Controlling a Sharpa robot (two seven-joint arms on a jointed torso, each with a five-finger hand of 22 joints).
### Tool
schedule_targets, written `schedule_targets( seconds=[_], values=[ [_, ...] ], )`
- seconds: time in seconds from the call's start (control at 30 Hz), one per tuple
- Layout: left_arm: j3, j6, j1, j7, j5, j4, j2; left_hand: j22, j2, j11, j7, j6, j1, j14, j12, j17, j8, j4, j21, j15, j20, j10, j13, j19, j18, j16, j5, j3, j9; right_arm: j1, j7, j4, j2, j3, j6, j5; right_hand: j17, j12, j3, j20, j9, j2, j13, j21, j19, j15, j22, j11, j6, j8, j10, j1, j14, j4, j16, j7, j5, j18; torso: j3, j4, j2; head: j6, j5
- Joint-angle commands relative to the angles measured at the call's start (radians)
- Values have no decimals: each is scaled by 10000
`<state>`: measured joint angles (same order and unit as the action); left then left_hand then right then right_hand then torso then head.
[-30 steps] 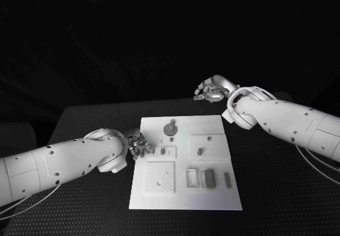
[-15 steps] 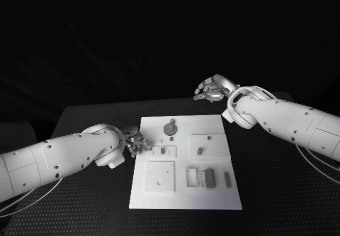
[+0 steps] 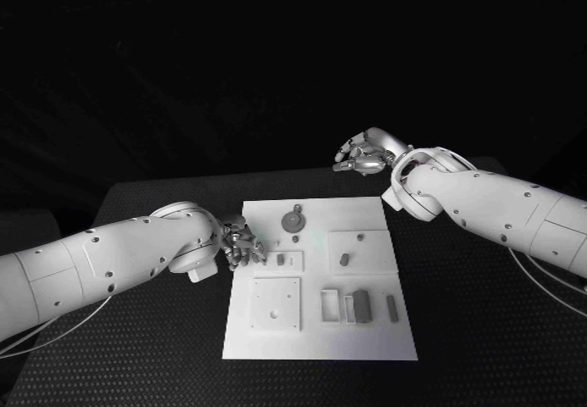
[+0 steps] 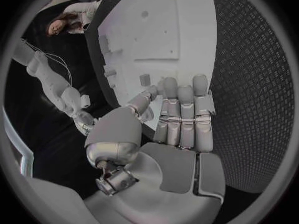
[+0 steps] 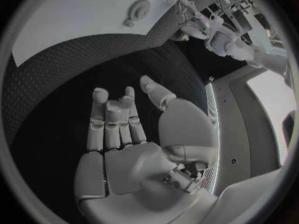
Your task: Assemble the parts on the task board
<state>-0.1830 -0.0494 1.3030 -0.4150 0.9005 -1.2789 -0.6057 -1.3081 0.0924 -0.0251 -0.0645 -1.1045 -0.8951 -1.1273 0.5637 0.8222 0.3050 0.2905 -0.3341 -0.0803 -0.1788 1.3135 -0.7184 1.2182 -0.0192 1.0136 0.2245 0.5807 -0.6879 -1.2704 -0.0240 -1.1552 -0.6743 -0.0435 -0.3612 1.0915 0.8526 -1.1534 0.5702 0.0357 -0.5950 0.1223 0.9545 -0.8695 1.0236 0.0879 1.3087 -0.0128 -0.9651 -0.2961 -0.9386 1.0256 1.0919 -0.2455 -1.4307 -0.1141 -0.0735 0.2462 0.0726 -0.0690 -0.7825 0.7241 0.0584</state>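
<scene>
**Left hand at the board's edge, right hand raised beyond it**

On the black table [image 3: 147, 339] the white board [image 3: 321, 339] is seen lying flat in the middle, its long sides running away from the robot. Several small parts are seen on it: a round disc [image 3: 293, 222] near the far end, a short peg [image 3: 346, 260] in a raised square plate right of centre, a small block [image 3: 282, 261] left of centre, and near the front a dark block [image 3: 361, 303] beside a pale frame, with a thin bar [image 3: 393, 309] just to its right. A larger square plate [image 3: 276, 303] is set at the front left.

The left hand [image 3: 240, 245] is held at the board's left edge, beside the small block. From the left wrist view its fingers [image 4: 181, 114] are shown stretched out side by side over the board's rim, a small part grasped between the index finger and the thumb.

The right hand [image 3: 363, 158] is held up beyond the board's far right corner, well apart from the parts. From its wrist view the fingers [image 5: 112, 117] are shown extended and slightly spread, released, with nothing in them.
</scene>
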Motion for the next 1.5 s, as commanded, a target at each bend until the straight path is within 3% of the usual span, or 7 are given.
schedule_targets(
  seconds=[0.03, 1.07, 1.5],
  values=[
    [6, -485, 20, -122, 301, -56, 66, -262, 64, -283, 112, -94, -164, -8, 81, 6, 44, -1, -63, -65, -53, 230, -18, -47, -133, 75, 508, 43, -883, 6, -98, -5, 10, -4, 138, 4, -14, -64, -25, 14, 7, -50, -16, 64, -56, 22, 152, -14, 5, 47, 81, -20, -78, -7, 4, -85, -59, 156, -2, -6, 3, 15, 10],
    [-5, 214, 13, -310, 814, -130, 65, -251, 89, -285, 111, -70, -129, 4, 168, -29, 9, -15, -170, -86, -71, 202, -52, -77, -128, 143, 433, 44, -967, 13, -111, -5, 12, -4, 140, 2, -18, -70, -28, 15, 6, -47, -24, 66, -57, 21, 152, -15, 5, 49, 83, -27, -80, -6, 2, -86, -59, 156, -16, -17, 4, 41, 5],
    [-24, 78, 10, -330, 814, -159, 111, -249, 91, -285, 109, -59, -127, 6, 190, -44, -7, -11, -194, -90, -77, 196, -59, -88, -128, 157, 399, 50, -984, 13, -105, -7, 2, -4, 157, 0, -20, -72, -29, 16, 5, -47, -27, 67, -56, 21, 153, -15, 5, 49, 84, -32, -81, -4, 1, -86, -59, 156, -7, -14, 4, 59, 10]
  ],
)
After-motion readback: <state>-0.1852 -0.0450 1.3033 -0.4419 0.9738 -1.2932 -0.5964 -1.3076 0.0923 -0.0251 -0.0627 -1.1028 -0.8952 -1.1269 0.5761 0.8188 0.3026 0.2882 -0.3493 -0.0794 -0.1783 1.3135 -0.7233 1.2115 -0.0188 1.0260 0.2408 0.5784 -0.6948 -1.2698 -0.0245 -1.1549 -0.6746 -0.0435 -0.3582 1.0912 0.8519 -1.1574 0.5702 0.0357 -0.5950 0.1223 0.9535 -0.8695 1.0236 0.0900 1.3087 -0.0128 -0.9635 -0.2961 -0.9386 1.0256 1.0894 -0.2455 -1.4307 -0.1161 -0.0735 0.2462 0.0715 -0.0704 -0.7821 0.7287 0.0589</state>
